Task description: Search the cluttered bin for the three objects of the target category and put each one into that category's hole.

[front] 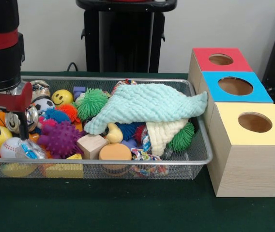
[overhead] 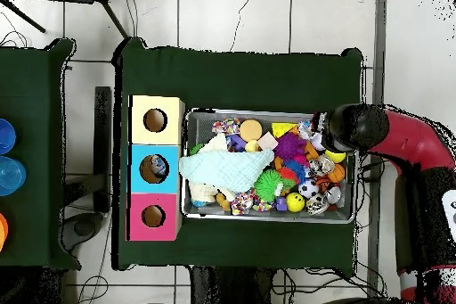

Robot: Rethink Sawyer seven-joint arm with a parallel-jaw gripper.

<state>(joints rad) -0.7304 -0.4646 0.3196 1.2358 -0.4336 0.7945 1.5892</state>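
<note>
The fingers (front: 7,128) are being held wide over the bin (front: 128,166)'s balls; the baseball (front: 10,146), judged hard and slippery, is best gripped across its middle.

The bin (front: 195,159) is shiny wire mesh on a matt green cloth table (front: 128,208). A nubby knitted cloth (front: 147,104) lies inside; the boxes (front: 246,159) at right look like pale wood with painted tops.
</note>
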